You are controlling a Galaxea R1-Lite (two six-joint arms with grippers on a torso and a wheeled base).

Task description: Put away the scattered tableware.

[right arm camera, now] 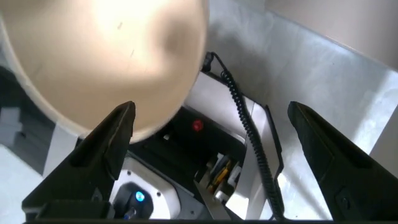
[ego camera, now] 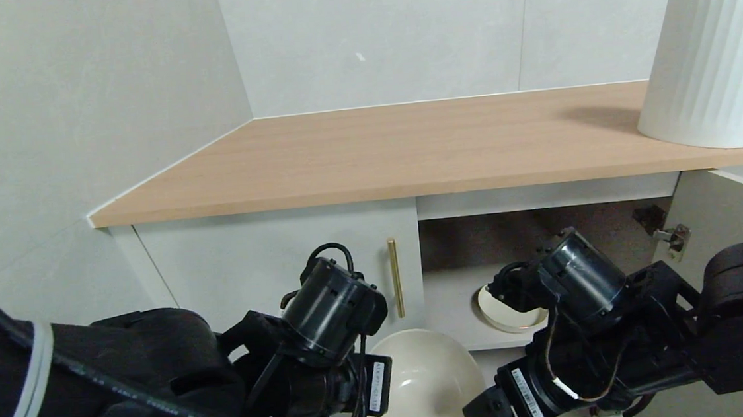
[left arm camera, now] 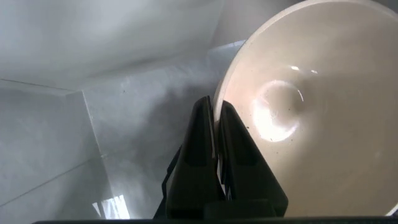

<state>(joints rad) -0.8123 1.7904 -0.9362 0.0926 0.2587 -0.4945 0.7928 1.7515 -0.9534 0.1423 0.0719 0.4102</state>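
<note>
So the wooden counter (ego camera: 407, 152) runs across the top. Under it is the white cabinet (ego camera: 269, 256), its left door shut and the right side open. A big ribbed white tub (ego camera: 711, 62) stands on the counter way over at 3 o'clock.

The cream bowl (left arm camera: 311, 112) is low in the middle of the head view, in front of the shut door. The left hand (left arm camera: 216, 109) has it pinched tight by the rim. The open shelf (ego camera: 449, 315) is around 1 o'clock from the bowl, with a plate (ego camera: 509, 317) already on it at roughly 2 o'clock. My guess is the bowl goes up and right to get in there.

The right hand (right arm camera: 211, 112) is spread wide, holding nothing, with the bowl just beside one finger.

The right arm covers part of the plate, the picture edge cuts off the bowl's bottom, and I can't tell how deep the shelf goes.
</note>
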